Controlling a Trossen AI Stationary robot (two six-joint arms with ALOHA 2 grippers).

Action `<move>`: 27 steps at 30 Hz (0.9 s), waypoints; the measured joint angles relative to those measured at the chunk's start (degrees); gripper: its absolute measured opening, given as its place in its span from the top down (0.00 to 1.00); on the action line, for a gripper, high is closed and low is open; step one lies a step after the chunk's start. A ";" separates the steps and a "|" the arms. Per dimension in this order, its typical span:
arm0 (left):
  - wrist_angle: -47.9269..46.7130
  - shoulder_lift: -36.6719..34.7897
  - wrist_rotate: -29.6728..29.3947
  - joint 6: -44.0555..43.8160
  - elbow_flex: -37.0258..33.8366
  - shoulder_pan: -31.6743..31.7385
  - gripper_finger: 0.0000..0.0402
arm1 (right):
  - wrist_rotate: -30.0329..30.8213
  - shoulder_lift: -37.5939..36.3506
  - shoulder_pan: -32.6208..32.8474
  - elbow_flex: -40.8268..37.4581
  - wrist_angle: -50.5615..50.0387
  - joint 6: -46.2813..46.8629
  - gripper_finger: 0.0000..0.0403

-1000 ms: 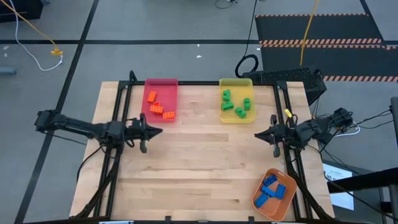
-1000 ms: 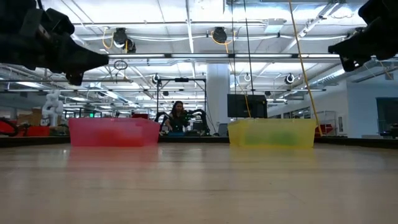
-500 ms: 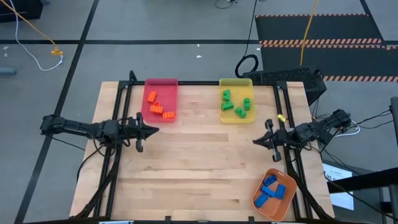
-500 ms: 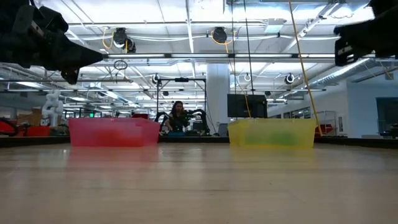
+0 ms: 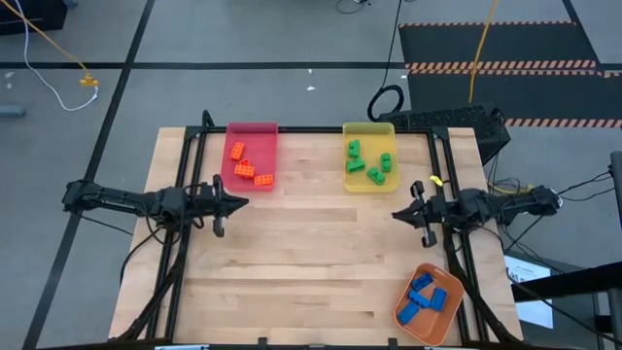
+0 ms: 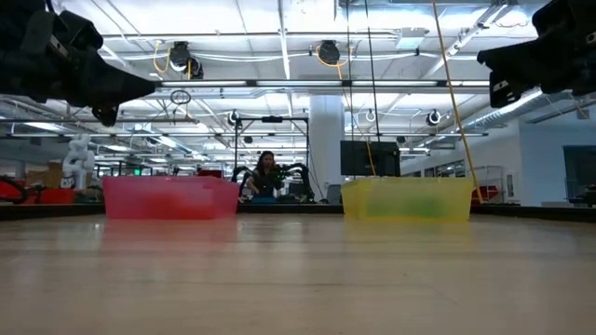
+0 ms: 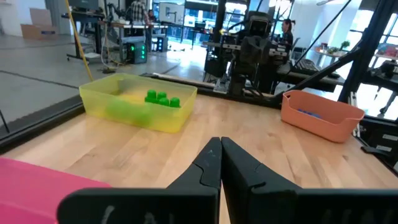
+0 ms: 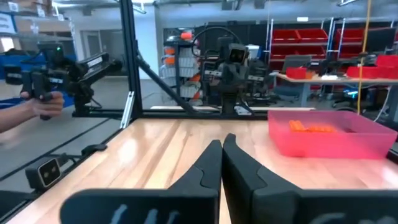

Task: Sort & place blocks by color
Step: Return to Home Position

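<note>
Near right corner: blue blocks point(image 5: 426, 295) lie in the orange tray point(image 7: 320, 119).
Mid-table: left end effector point(image 5: 238, 203) and right end effector point(image 5: 398, 214) hover pinched closed, empty (the right one has just edged inward).
Far edge: orange blocks point(image 5: 248, 165) in pink tray point(image 5: 252, 129), green blocks point(image 5: 369, 163) in yellow tray point(image 5: 368, 127); sorting looks finished.

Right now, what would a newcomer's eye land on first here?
Three bright trays of sorted bricks: a pink tray with orange bricks and a yellow tray with green bricks along the far edge, an orange tray with blue bricks at the near right corner. The left gripper and right gripper hang shut above the table at either side.
</note>
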 joint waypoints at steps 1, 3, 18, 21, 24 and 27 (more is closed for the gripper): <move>-0.28 0.00 0.08 -0.15 0.00 0.00 0.99 | -1.20 -0.02 -1.24 -0.02 -0.20 0.48 1.00; -1.05 0.00 0.53 -0.63 0.00 0.00 1.00 | -3.34 0.01 -3.29 -0.04 -1.83 0.98 1.00; -5.88 0.02 -0.03 3.22 0.00 -6.46 0.99 | -3.70 0.44 -5.25 -0.15 -3.80 -0.80 1.00; -4.27 0.02 -1.30 5.90 -0.02 -7.22 0.99 | -3.61 0.46 -5.25 -0.20 -3.86 -0.58 1.00; -1.96 -0.03 -0.66 8.38 -0.57 -7.09 0.99 | -3.53 0.46 -5.25 -0.20 -3.93 -0.54 1.00; -0.86 -0.04 -0.05 9.99 -0.57 -6.16 0.99 | -3.49 0.46 -5.25 -0.20 -3.99 -0.27 1.00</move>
